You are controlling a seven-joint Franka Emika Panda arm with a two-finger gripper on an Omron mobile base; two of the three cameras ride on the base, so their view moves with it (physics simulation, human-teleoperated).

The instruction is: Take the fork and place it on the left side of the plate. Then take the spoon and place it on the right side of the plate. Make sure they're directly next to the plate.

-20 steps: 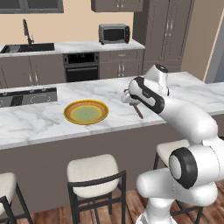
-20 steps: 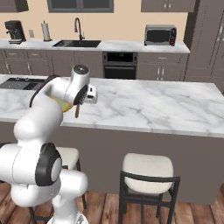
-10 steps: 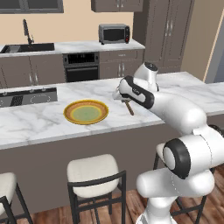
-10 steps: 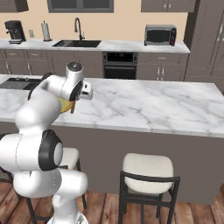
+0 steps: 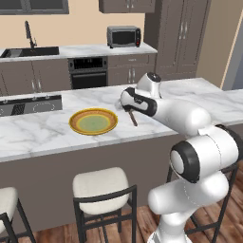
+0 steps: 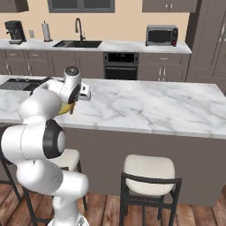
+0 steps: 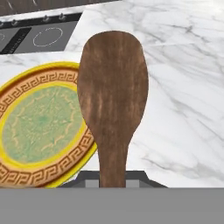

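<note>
While the stovetop [image 5: 29,103] sits dark at the far left of the marble table [image 5: 42,130], a yellow-rimmed plate [image 5: 93,122] with a green centre lies flat just to its right. Immediately right of the plate, the claw [image 5: 129,108] hangs above the table, clamped narrowly on the handle of a brown wooden spoon [image 5: 133,117] whose bowl points toward the back of the table. From the hand view, the spoon [image 7: 112,96] stands straight up out of the claw, its broad bowl overlapping the plate's [image 7: 26,177] right rim in the frame, with bare marble [image 7: 183,109] to the right. From the right base view, the arm's wrist [image 6: 73,88] covers most of the plate.

The spoon appears light and rigid, a single piece of wood that should neither bend nor break; its slim handle suits a narrow grip, and the hold up near the neck keeps the heavier bowl close to the claw. Judging by the layout, it is nearly over its spot on the plate's right side. No fork can be made out from these angles.
</note>
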